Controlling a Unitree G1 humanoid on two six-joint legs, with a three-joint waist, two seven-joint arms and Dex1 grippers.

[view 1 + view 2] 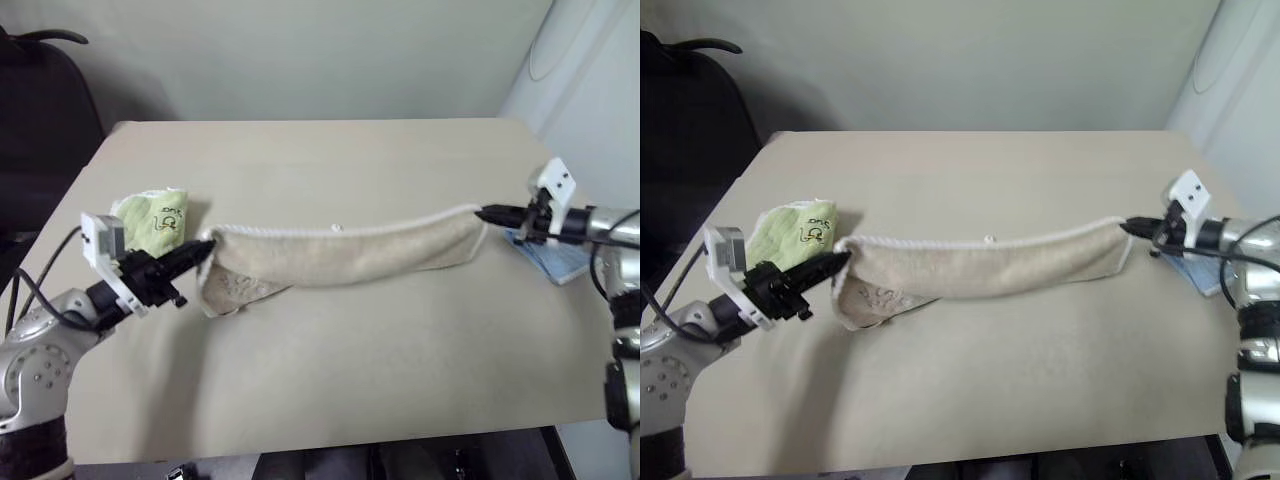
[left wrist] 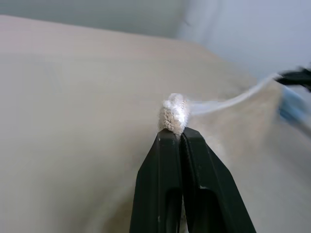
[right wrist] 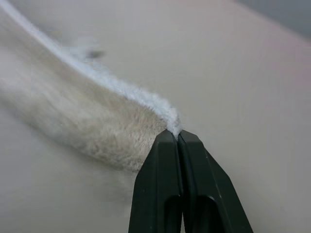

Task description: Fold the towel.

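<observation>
The beige-tan towel (image 1: 345,255) with white corded edging hangs stretched across the table between my two grippers, its lower edge sagging onto the tabletop at the left. My left gripper (image 1: 205,246) is shut on the towel's left corner, and the left wrist view shows the cloth bunched at the closed fingertips (image 2: 175,138). At the right, my right gripper (image 1: 484,213) is shut on the other corner; the right wrist view shows the white edging (image 3: 146,99) running into the pinched fingertips (image 3: 176,138).
A light green towel (image 1: 152,218) with dark print lies crumpled at the table's left, just behind my left gripper. A light blue towel (image 1: 550,258) lies at the right edge under my right arm. A dark chair (image 1: 40,120) stands beyond the tan table (image 1: 330,380), far left.
</observation>
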